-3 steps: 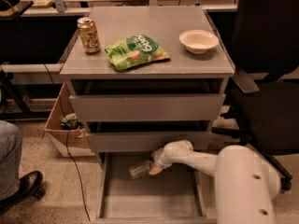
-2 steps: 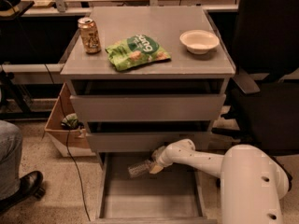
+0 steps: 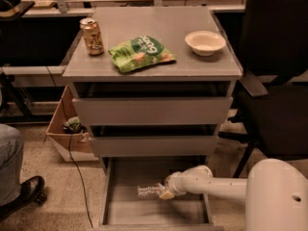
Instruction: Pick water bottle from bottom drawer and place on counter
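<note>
The bottom drawer (image 3: 120,211) is pulled open, a shallow grey tray below two closed grey drawers. The water bottle (image 3: 148,191), small, clear and crinkled, lies on its side in the drawer, pointing left. My gripper (image 3: 166,192) reaches in from the right on a white arm and is shut on the bottle's right end, low over the drawer floor. The counter (image 3: 154,66) is the grey cabinet top above.
On the counter stand a gold drink can (image 3: 92,36), a green chip bag (image 3: 140,53) and a white bowl (image 3: 205,42). A black chair (image 3: 276,81) is at the right. A cardboard box (image 3: 67,134), a cable and a person's shoe (image 3: 26,189) are at the left.
The view has not shifted. My gripper and the bottle have moved toward the front of the drawer.
</note>
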Action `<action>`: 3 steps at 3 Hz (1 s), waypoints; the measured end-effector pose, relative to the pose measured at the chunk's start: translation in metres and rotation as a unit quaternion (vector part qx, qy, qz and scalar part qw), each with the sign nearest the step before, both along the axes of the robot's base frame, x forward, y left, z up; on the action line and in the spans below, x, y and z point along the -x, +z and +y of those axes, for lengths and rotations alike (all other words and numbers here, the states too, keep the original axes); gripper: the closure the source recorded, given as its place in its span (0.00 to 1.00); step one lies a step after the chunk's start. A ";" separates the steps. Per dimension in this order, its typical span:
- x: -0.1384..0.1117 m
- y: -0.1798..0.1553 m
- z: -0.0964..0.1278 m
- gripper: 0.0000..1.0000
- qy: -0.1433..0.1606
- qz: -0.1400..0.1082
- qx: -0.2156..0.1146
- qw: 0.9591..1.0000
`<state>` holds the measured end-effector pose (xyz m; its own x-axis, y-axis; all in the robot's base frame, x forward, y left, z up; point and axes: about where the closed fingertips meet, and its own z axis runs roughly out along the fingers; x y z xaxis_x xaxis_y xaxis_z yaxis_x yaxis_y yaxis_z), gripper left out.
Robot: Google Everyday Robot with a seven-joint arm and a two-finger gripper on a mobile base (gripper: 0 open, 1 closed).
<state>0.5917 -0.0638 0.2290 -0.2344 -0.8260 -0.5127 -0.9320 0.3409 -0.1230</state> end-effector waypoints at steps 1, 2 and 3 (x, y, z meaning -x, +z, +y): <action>0.052 0.010 -0.022 1.00 -0.043 0.007 -0.022 0.999; 0.059 0.050 -0.033 1.00 -0.061 -0.013 -0.026 0.998; 0.058 0.053 -0.030 1.00 -0.070 -0.017 -0.031 0.997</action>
